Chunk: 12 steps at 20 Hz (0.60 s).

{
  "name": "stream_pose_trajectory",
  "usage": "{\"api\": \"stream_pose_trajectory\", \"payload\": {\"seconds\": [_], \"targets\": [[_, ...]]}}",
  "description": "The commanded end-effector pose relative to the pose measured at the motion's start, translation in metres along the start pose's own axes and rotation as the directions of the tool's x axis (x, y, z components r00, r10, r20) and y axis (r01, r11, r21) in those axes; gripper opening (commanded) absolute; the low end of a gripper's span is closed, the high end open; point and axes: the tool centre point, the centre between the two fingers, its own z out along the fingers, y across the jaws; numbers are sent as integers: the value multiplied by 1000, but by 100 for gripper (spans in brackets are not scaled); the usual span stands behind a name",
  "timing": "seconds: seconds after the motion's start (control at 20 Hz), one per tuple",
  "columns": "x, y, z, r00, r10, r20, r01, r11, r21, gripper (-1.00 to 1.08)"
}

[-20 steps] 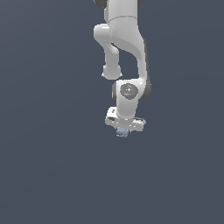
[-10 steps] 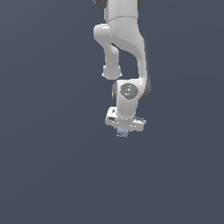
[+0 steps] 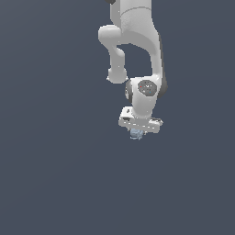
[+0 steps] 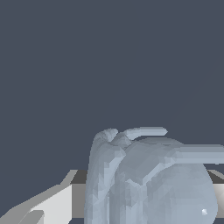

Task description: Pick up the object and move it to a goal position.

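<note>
Nothing but plain dark grey-blue ground is seen across the exterior view's left; no goal marker is shown anywhere. Right of centre, the white arm is seen hanging down from the top edge, wrist bent, with the tool at its lowest end. Directly beneath the tool's flat white body, touching it, the object is seen as a tiny pale blue-grey lump, mostly hidden between the fingers. In the wrist view the same object is found filling the near field, lumpy, with small curved protrusions, and a white finger is seen beside it. The tool is judged closed upon the object, its fingers held wide apart by it, though the contact faces themselves are not shown. The pick-up is judged done; whether the object is clear of any counter cannot be told. The carry to the goal is judged left to do, how far being unknown.
</note>
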Motion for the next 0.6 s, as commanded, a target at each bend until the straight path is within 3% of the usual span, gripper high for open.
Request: {"api": "stream_pose_trajectory", "payload": {"seconds": [0.0,0.25,0.55], "targets": [[-12,-19,-11,1000,-1,-1,1,1000,0,-100],[-32,-52,-31,1000,-1,-1,1,1000,0,-100],[-42,-72,-42,1000,-1,-1,1,1000,0,-100]]}}
